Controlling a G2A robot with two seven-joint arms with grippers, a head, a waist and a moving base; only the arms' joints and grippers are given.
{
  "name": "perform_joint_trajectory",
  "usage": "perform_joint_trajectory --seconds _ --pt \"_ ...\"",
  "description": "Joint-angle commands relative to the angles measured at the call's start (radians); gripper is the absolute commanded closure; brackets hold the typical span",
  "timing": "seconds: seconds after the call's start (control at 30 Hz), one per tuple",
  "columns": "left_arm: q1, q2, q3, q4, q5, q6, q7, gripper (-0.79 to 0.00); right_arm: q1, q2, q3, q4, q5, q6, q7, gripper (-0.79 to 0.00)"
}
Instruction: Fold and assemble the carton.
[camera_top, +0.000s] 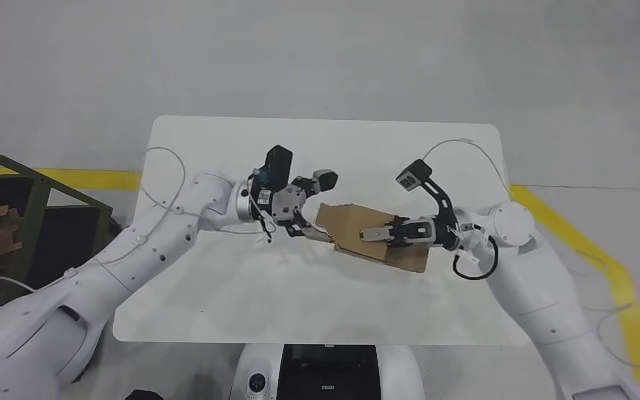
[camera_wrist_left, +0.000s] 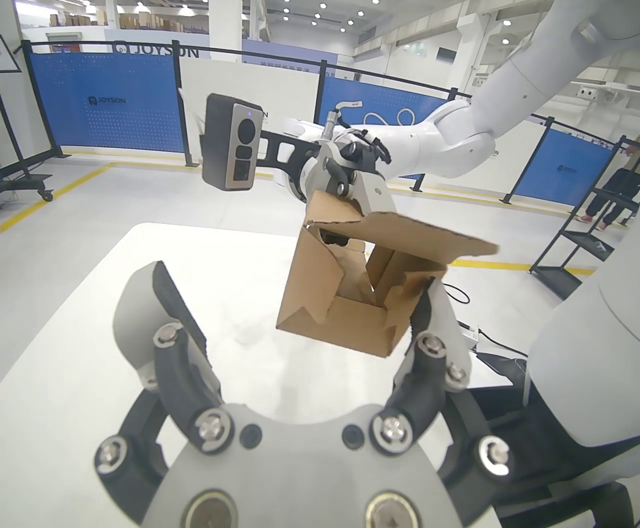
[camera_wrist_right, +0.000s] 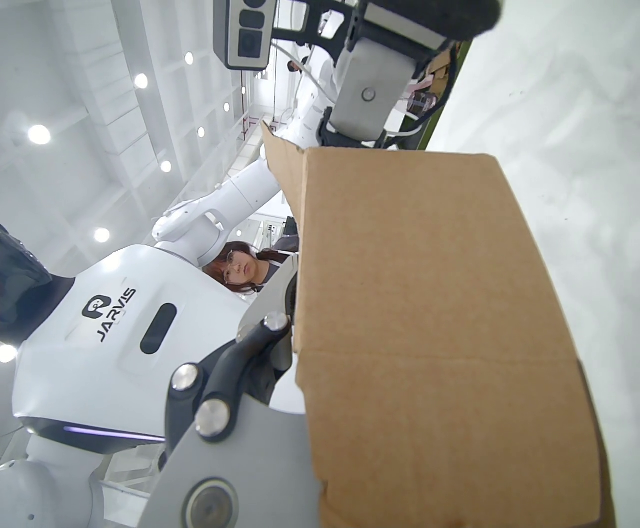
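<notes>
**Auditor:** Where is the carton?

**Inspector:** The carton (camera_top: 345, 225) is at the centre of the top view, slightly right of middle. It appears raised off the white surface (camera_top: 300, 300), since the left wrist view shows it hanging in the air above the table. It is part-formed. The walls are squared, one open end faces the left arm, and the inner flaps are half folded in. One long flap (camera_wrist_left: 440, 239) juts out flat.

**Auditor:** What carries it?

**Inspector:** The right end effector (camera_top: 372, 234) enters from the right of the frame and is closed on the carton's far end. One finger (camera_wrist_right: 280, 305) lies against the outside of a wall. Its partner is hidden behind the board. It is judged to act as a clamp, presenting the open end to the other arm.

**Auditor:** And the left?

**Inspector:** The left end effector (camera_wrist_left: 295, 277) is spread wide and holds nothing. In the top view it sits just left of the carton. One fingertip (camera_wrist_left: 430, 300) touches the corner of the open end beside the loose flaps, and the other stands well apart. This placing suggests that flap folding is the step in hand. Assembly is judged unfinished, as the long flap is not yet tucked.
</notes>
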Motion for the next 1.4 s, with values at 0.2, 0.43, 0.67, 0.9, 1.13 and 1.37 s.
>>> perform_joint_trajectory --seconds 0.2,0.43,0.67,0.9,1.13,1.37 --pt "0.034 0.029 -0.039 0.01 -0.002 0.0 0.033 -0.785 -0.034 0.011 0.046 0.013 -0.041 0.015 -0.06 0.0" --pt "0.054 0.052 -0.096 -0.057 0.031 0.0 0.07 -0.785 -0.034 0.01 0.031 0.024 -0.106 0.059 -0.133 0.0" --pt "0.047 0.047 -0.137 -0.077 0.065 0.071 -0.028 -0.785 -0.021 0.004 -0.008 0.01 -0.148 0.083 -0.148 0.0" --pt "0.05 0.033 -0.156 -0.088 0.05 0.142 -0.161 -0.785 -0.01 0.002 -0.019 -0.001 -0.164 0.089 -0.147 0.0" --pt "0.06 0.023 -0.179 -0.099 0.024 0.171 -0.245 -0.785 -0.014 0.003 -0.008 -0.012 -0.146 0.078 -0.15 0.0" --pt "0.077 0.016 -0.21 -0.072 -0.011 0.142 -0.248 -0.785 -0.02 0.006 0.008 -0.032 -0.118 0.061 -0.127 0.0"
